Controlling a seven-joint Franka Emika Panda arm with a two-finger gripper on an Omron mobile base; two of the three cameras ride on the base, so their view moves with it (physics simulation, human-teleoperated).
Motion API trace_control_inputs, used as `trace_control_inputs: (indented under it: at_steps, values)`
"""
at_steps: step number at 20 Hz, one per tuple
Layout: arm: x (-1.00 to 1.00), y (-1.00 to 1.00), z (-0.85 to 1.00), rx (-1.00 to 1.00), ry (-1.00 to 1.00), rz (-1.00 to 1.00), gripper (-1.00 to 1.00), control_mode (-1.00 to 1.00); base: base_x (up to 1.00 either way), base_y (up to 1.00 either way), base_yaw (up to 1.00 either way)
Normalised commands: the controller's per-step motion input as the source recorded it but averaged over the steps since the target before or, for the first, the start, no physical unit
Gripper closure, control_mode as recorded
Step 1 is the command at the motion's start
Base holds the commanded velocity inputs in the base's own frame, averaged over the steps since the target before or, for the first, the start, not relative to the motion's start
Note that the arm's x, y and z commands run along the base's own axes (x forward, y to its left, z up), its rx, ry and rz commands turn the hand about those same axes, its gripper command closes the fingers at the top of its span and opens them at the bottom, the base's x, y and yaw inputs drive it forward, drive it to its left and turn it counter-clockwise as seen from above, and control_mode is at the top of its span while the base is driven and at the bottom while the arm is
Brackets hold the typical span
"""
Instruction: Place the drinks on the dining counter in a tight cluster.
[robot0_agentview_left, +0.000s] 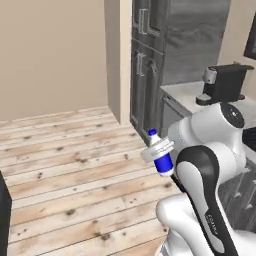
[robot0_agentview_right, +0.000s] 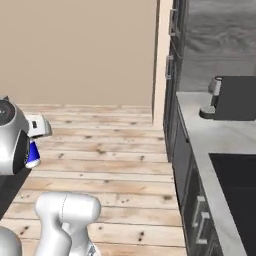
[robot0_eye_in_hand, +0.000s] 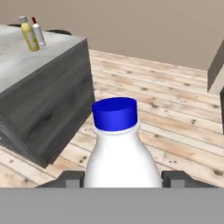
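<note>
My gripper (robot0_eye_in_hand: 122, 180) is shut on the short white-and-blue bottle (robot0_eye_in_hand: 118, 148), whose blue cap points away from the hand; a dark fingertip (robot0_eye_in_hand: 70, 179) shows on each side of it. The same bottle (robot0_agentview_left: 159, 152) hangs tilted above the wooden floor beside my arm, and it appears as the bottle (robot0_agentview_right: 33, 150) at the left edge of the right base view. Ahead and to the left in the hand view stands the dining counter (robot0_eye_in_hand: 48, 70), with its marble top and grey panelled side. On its far part the yellow bottle (robot0_eye_in_hand: 29, 36) and the slim white bottle (robot0_eye_in_hand: 38, 34) stand close together.
Tall dark cabinets (robot0_agentview_left: 150, 65) and a worktop with a black coffee machine (robot0_agentview_left: 225, 82) lie to the right. The black sink sits in that worktop. Open wooden floor (robot0_eye_in_hand: 175, 109) stretches between me and the dining counter.
</note>
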Motion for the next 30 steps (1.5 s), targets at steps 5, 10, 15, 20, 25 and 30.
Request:
trace_control_inputs:
  at_steps: [5,10,15,20,25,30]
  values:
    - [0.0,0.0,0.0,0.0,0.0,0.0,1.0,1.0,0.96,-0.01,0.77]
    - [0.0,0.0,0.0,0.0,0.0,0.0,1.0,1.0,1.0,-0.25,0.56]
    - [0.0,0.0,0.0,0.0,0.0,0.0,1.0,1.0,1.0,-0.27,0.53]
    - [0.0,0.0,0.0,0.0,0.0,0.0,1.0,1.0,1.0,-0.18,0.64]
    - [0.0,0.0,0.0,0.0,0.0,0.0,1.0,1.0,1.0,-0.28,0.61]
    - [0.0,0.0,0.0,0.0,0.0,0.0,1.0,1.0,1.0,-0.44,0.53]
